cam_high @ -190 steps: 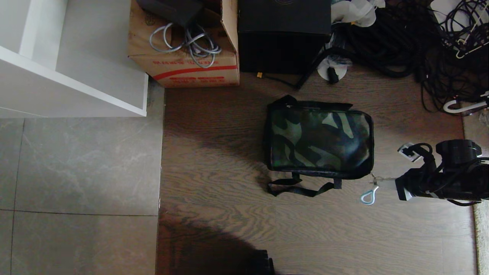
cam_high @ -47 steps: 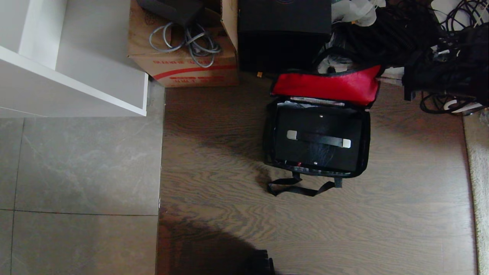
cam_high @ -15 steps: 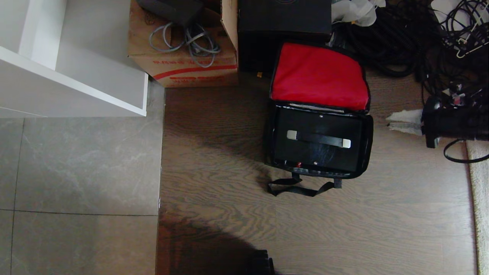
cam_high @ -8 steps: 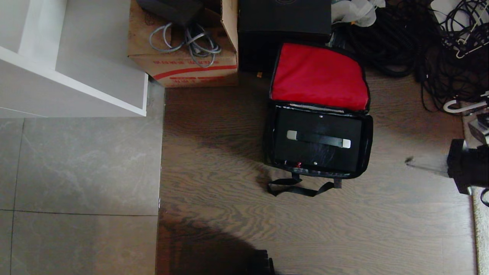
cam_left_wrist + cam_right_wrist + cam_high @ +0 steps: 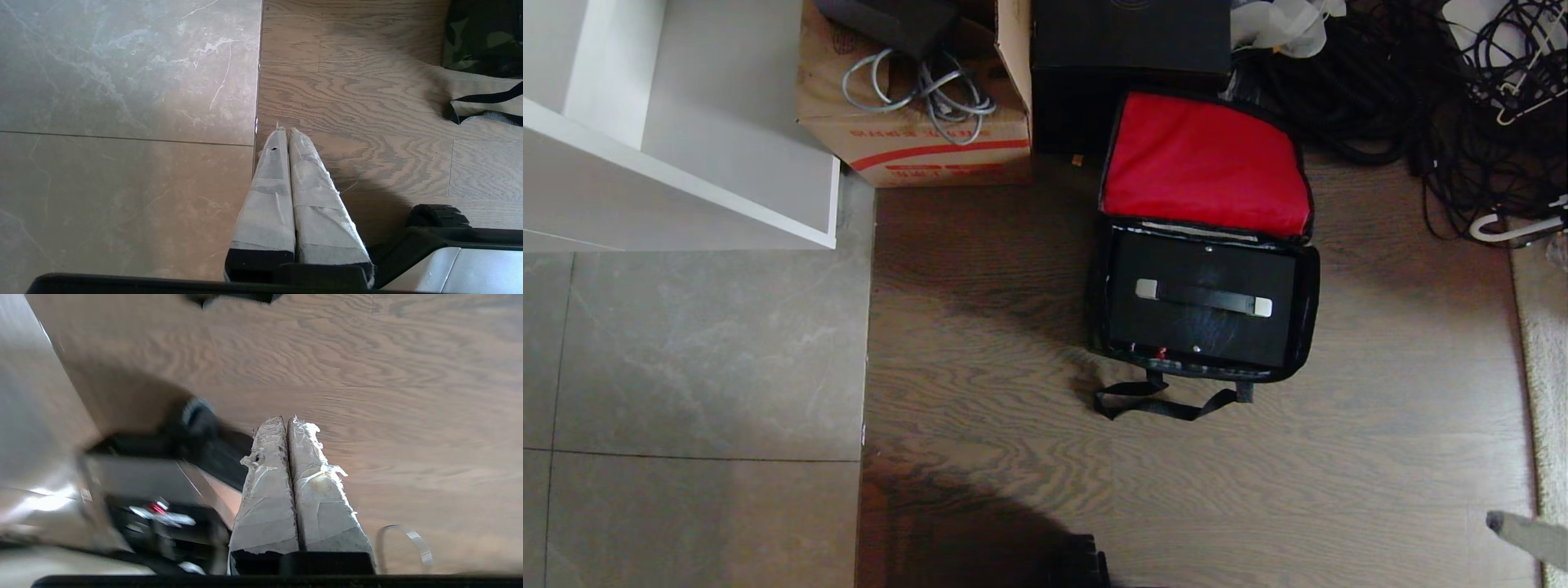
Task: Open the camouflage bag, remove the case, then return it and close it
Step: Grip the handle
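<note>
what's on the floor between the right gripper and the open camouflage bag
Nothing: in the head view only bare wood floor separates the right gripper, at the lower right corner, from the camouflage bag.

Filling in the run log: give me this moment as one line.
camouflage bag: open, lid back | case: inside bag | right gripper: shut, empty, off to side | left gripper: shut, parked

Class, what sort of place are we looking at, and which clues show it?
Probably a storeroom or workshop corner: tangled black cables heaped on the floor, a cardboard carton holding loose cords, and a white shelf unit.
</note>
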### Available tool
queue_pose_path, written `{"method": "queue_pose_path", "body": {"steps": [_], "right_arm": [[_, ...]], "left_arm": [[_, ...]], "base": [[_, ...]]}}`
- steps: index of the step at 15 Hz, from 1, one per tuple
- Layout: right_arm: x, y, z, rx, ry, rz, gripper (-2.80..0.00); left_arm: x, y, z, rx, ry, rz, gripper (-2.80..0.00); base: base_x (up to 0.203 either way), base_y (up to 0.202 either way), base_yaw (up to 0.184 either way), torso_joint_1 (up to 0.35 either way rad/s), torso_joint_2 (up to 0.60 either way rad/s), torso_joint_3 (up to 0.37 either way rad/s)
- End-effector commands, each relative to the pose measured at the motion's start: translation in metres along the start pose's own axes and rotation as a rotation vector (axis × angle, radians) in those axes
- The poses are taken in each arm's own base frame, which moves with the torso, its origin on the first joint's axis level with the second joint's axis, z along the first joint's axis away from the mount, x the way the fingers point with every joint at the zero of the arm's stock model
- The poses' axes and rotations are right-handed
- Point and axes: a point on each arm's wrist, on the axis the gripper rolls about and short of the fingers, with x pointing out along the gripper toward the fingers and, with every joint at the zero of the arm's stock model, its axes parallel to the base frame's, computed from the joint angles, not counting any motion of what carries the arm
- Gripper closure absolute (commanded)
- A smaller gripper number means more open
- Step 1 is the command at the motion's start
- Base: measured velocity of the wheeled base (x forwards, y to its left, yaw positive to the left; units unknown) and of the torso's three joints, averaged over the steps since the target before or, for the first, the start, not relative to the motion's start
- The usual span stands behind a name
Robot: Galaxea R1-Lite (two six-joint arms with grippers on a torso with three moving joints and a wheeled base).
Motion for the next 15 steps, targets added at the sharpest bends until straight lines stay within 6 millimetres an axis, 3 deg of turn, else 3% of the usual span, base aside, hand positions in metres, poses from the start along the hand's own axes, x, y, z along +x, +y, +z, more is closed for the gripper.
{"method": "queue_pose_path", "body": {"steps": [1, 2, 4, 10, 15], "right_arm": [[-0.027, 0.005, -0.051, -0.114, -0.156, -0.008, 0.00], [-0.026, 0.002, -0.070, -0.138, -0.164, -0.054, 0.00], [-0.023, -0.004, -0.090, -0.172, -0.186, -0.152, 0.00], [-0.035, -0.004, -0.106, -0.183, -0.479, -0.192, 0.00], [-0.036, -0.004, -0.106, -0.178, -0.493, -0.194, 0.00]], "left_arm": [[0.000, 0.000, 0.000, 0.001, 0.001, -0.001, 0.00], [0.000, 0.000, 0.000, 0.000, 0.001, -0.001, 0.00], [0.000, 0.000, 0.000, 0.001, 0.001, 0.000, 0.00], [0.000, 0.000, 0.000, 0.000, 0.001, 0.000, 0.00], [0.000, 0.000, 0.000, 0.001, 0.000, 0.001, 0.00]], "base": [[0.000, 0.000, 0.000, 0.000, 0.00, 0.000], [0.000, 0.000, 0.000, 0.000, 0.00, 0.000], [0.000, 0.000, 0.000, 0.000, 0.00, 0.000], [0.000, 0.000, 0.000, 0.000, 0.00, 0.000], [0.000, 0.000, 0.000, 0.000, 0.00, 0.000]]}}
